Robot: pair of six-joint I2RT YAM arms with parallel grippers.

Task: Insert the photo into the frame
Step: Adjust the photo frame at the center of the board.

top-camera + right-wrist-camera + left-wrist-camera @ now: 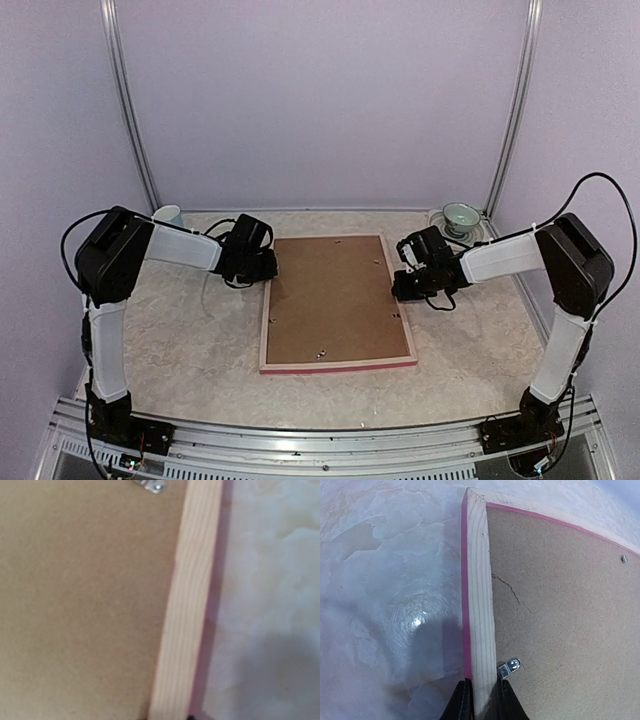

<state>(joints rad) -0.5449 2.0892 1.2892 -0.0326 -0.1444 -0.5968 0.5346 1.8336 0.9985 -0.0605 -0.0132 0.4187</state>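
Our left pincer [483,692] is clamped on the frame [340,365]. In the left wrist view its two dark fingers [462,702] sit on either side of the pale wood left rail, one against the pink outer edge and the other on the inner side, just below a small metal clip [510,667]. Behind that arm, at the far left of the table [190,340], we see a pale cup [168,214].

The frame lies flat in the middle of the table with its wooden back turned up and its pink edge showing along the near side. A brown backing board [335,300] fills its opening, with a thin dark crack near the left rail.

Our right pincer [400,287] is down at the frame's right rail, about halfway along it. The right wrist view shows the rail running to the bottom edge with only a sliver of dark finger beside it, but this pincer is clamped on it. Another metal clip [150,485] shows at the top of that view. At the far right corner stands a pale green bowl [460,214].
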